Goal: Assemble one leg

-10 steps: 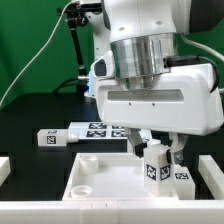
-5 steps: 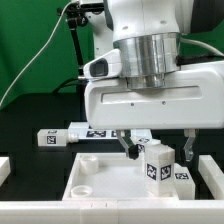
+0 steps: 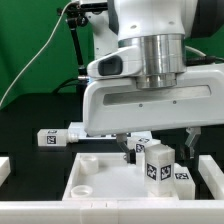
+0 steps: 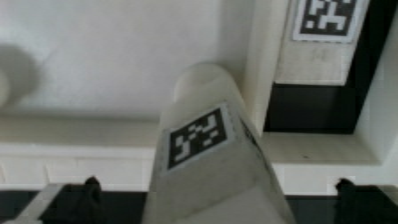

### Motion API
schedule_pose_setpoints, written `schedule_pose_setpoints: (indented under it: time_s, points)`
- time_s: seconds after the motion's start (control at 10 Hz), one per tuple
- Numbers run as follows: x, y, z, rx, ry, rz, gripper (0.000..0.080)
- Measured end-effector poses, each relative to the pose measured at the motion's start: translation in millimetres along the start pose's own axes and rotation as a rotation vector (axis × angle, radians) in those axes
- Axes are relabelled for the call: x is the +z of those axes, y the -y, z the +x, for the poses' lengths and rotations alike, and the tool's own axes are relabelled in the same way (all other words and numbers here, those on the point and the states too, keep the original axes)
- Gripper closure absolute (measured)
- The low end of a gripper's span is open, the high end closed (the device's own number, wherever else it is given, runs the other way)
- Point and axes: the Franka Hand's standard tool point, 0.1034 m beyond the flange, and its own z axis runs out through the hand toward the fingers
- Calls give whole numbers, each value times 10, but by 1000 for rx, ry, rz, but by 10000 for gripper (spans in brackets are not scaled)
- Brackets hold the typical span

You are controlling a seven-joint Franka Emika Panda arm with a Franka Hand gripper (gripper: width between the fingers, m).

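Observation:
A leg [image 3: 157, 164] stands upright on the large white tabletop [image 3: 100, 192], toward the exterior view's right. It is a short white block with black-and-white tags on its sides. My gripper [image 3: 157, 147] is open above it, with one finger [image 3: 124, 147] on each side, both well clear of the leg. In the wrist view the leg [image 4: 214, 140] fills the middle, rising between the two dark fingertips [image 4: 89, 187] of my gripper [image 4: 217, 187], with gaps on both sides. The tabletop [image 4: 71, 130] lies pale behind it.
More tagged white legs [image 3: 55, 137] lie on the black table behind the tabletop, one partly hidden behind my hand [image 3: 143, 140]. A tagged piece [image 3: 183, 176] sits beside the standing leg. White rails [image 3: 5, 166] flank the tabletop. A round hole [image 3: 89, 160] marks the tabletop's far corner.
The fingers were close against the leg one second ago. They have since spread wide and let go of it. The leg stays standing in the same spot.

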Motion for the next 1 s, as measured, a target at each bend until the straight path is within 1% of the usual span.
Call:
schedule_pose_setpoints:
  time_s: [0.4, 0.6, 0.7, 1.0]
  points:
    - [-3, -34, 10, -245, 0, -6, 151]
    - [-3, -35, 9, -242, 0, -6, 413]
    - [-2, -33, 8, -242, 0, -6, 517]
    - [-2, -31, 9, -211, 0, -5, 516]
